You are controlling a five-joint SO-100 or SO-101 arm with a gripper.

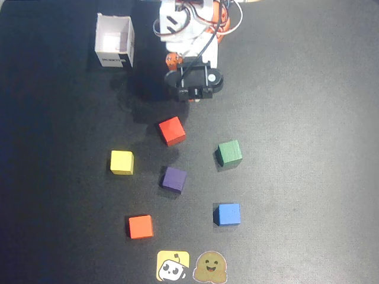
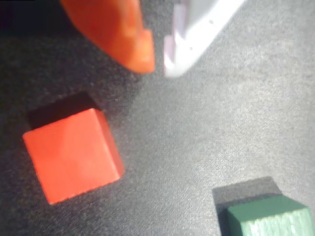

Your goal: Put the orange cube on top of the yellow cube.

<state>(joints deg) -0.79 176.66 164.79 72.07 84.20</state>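
Note:
The orange cube (image 1: 140, 226) sits low on the black mat in the overhead view, left of centre. The yellow cube (image 1: 121, 162) sits up and left of it, well apart. My gripper (image 1: 190, 99) hangs near the arm's base at the top, far from both. In the wrist view the gripper (image 2: 157, 67) shows an orange finger (image 2: 123, 34) and a white finger (image 2: 197, 34) with only a thin gap between the tips and nothing held. Neither the orange nor the yellow cube shows in the wrist view.
A red cube (image 1: 172, 131) (image 2: 74, 155) lies just below the gripper, with a green cube (image 1: 229, 152) (image 2: 270, 216) to its right. A purple cube (image 1: 174, 179) and a blue cube (image 1: 227, 214) sit mid-mat. A white open box (image 1: 114, 41) stands top left. Two flat stickers (image 1: 190, 266) lie at the bottom edge.

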